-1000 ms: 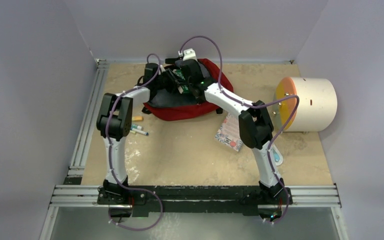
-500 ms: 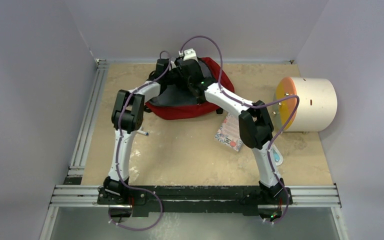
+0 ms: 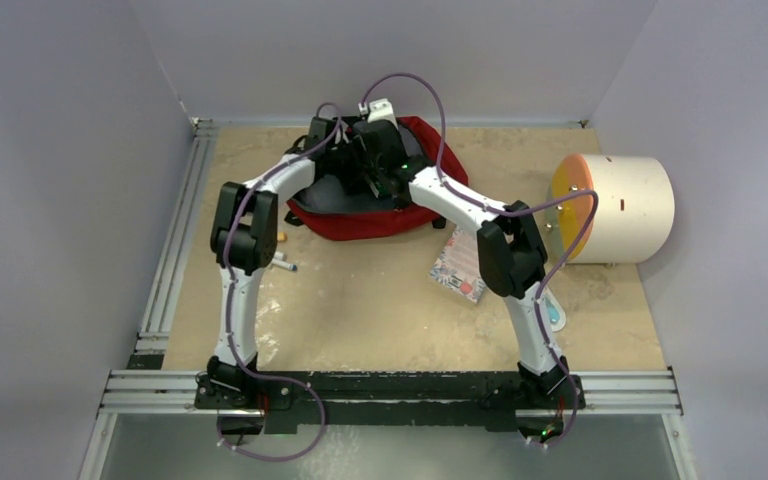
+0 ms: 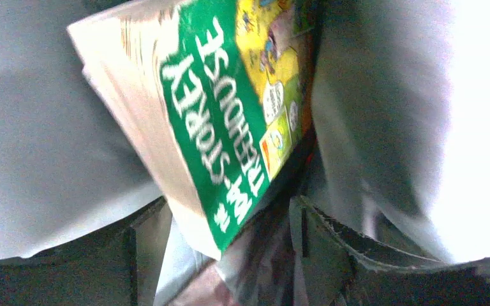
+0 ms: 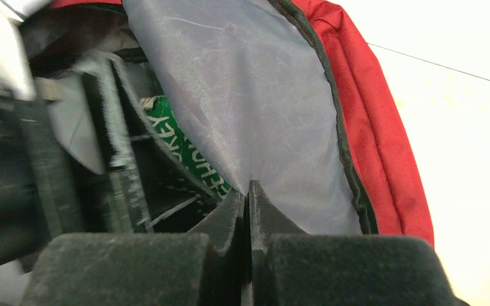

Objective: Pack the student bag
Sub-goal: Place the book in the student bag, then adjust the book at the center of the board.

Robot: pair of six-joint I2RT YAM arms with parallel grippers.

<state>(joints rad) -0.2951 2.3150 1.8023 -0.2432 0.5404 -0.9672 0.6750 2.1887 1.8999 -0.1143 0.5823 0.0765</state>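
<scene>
Two arms stood bolted at the near edge of the table (image 3: pixel 360 310), and both reached to its far side. On the near-left, pens (image 3: pixel 282 264) lay partly hidden beneath the left elbow, so their count could not be settled. One patterned booklet (image 3: pixel 458 265) lay flat at right of centre, apart from the other items. One cream cylinder (image 3: pixel 630 205) lay on its side by the right wall.

At the far middle lay the student bag (image 3: pixel 360 222), one only, open with its grey lining exposed. Both wrists were over its mouth. The left gripper (image 4: pixel 230 210) was inside with its fingers spread wide. The lower corner of one green book (image 4: pixel 217 127) sat between them, clear of one finger. The right gripper (image 5: pixel 249 204) was fully closed, pinching the edge of the grey lining.
</scene>
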